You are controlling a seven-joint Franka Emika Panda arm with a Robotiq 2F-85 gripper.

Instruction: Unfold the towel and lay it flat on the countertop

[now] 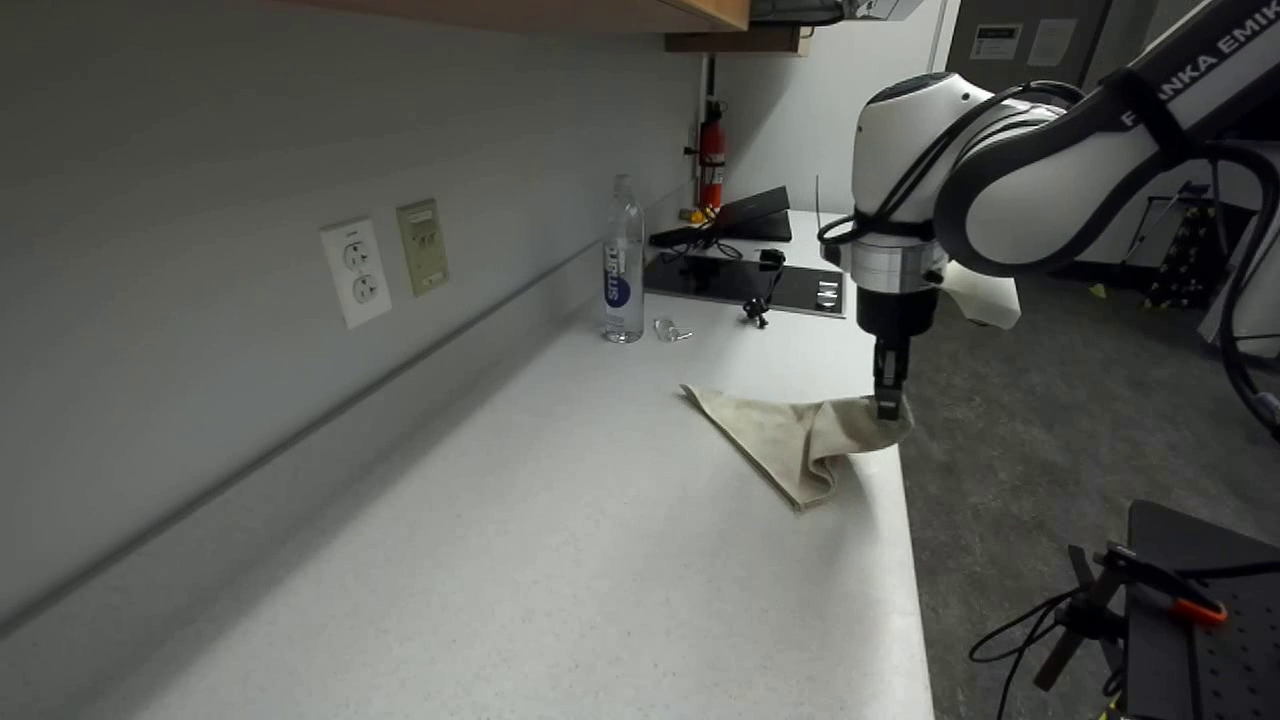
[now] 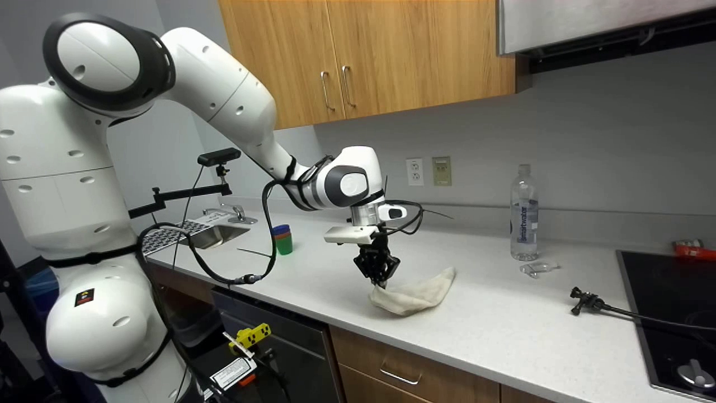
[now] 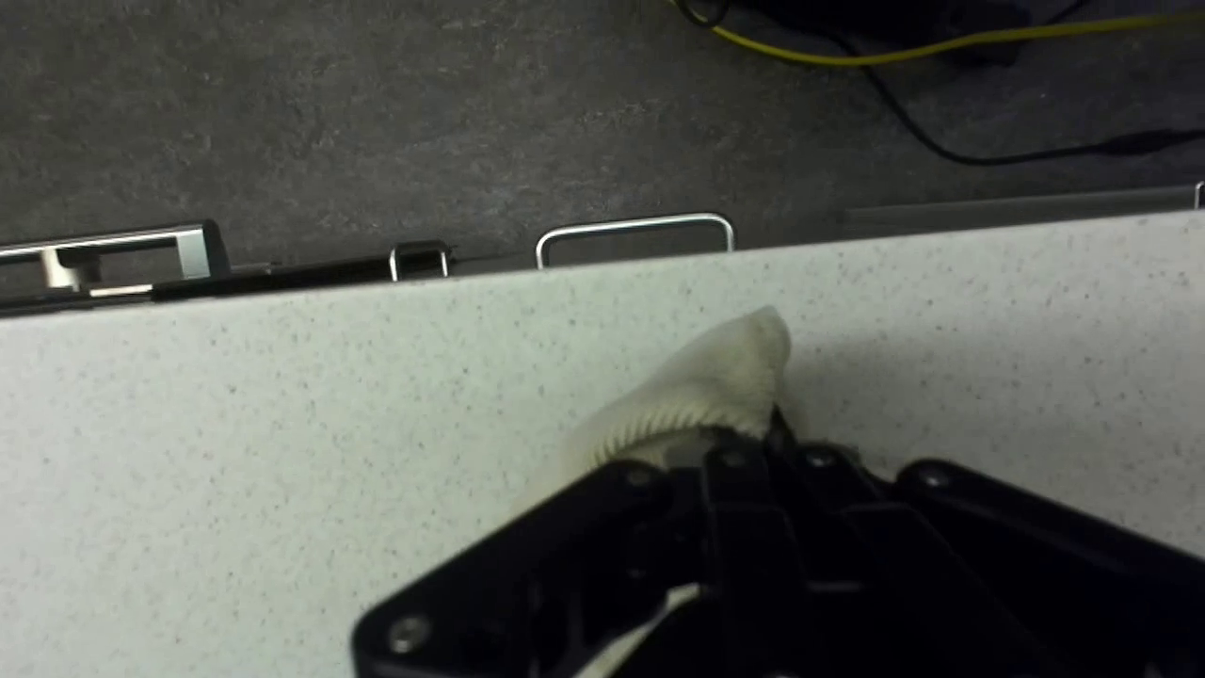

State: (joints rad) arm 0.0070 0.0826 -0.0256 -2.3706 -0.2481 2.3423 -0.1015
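Towel (image 1: 795, 435) pinched at its front side; most of it lies wallward of the grip.

Gripper (image 2: 380, 285) points down near the front edge of the counter (image 1: 560, 560). Fingers (image 1: 889, 400) clenched, with a bit of the towel caught at the tips as far as I can see. From the tips the towel runs toward the wall (image 2: 604, 145) and, in an exterior view, toward the bottle (image 2: 524, 218) end too. Its straight far hem slants across the counter; a loose fold curls nearer the grip. Wrist view: a short lip of it pokes frontward, stopping shy of the edge; much of the rest is hidden under the gripper. Not flat yet. Judged: the opening pull should go away from the towel's main body; the edge leaves little room.
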